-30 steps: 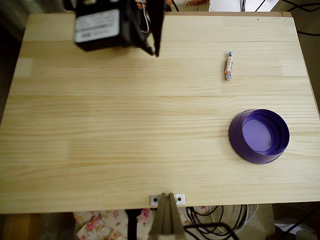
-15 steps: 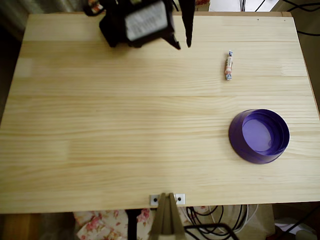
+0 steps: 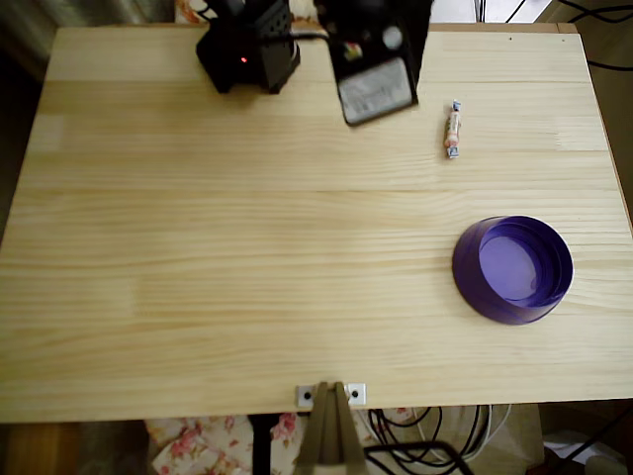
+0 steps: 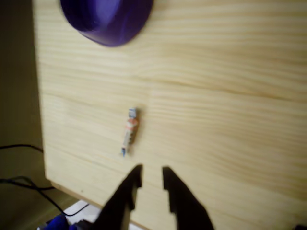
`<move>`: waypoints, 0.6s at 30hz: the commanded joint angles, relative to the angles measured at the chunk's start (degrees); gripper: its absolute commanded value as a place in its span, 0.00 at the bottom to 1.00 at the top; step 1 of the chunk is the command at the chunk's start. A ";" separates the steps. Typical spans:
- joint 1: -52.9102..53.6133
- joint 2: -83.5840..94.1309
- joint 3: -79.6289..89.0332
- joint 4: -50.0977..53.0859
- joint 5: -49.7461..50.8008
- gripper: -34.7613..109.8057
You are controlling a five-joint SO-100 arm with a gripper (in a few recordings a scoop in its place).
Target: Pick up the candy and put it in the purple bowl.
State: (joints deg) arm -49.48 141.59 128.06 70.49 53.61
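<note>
Overhead view: candy (image 3: pixel 453 130) lies on the tabletop (image 3: pixel 247 257), long axis up-down, right of the arm; purple bowl (image 3: pixel 513 269) well below it.
Wrist view: end effector (image 4: pixel 151 176) slightly parted, empty; candy (image 4: pixel 129 131) just ahead, slightly left, lengthwise towards the fingertips.

Purple bowl (image 3: pixel 513 269), white-pink candy (image 3: pixel 453 130), pale striped-grain wooden table (image 3: pixel 247 257)

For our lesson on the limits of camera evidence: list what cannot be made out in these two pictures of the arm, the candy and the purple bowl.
- Purple bowl, wrist view: far side cut off by the top edge; its inside cannot be fully seen there.
- Candy, overhead view: too small to read the wrapper; blurred in the wrist view.
- Gripper, wrist view: fingertips slightly apart; in the overhead view the arm's body covers it.
- Table: far edge partly hidden by the arm.
</note>
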 commanded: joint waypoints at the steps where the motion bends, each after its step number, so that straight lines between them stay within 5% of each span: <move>1: -2.20 -2.72 -4.66 -1.58 1.05 0.29; 18: -9.32 -5.80 2.90 -5.80 15.64 0.29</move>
State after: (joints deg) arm -57.57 136.67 132.01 65.39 66.97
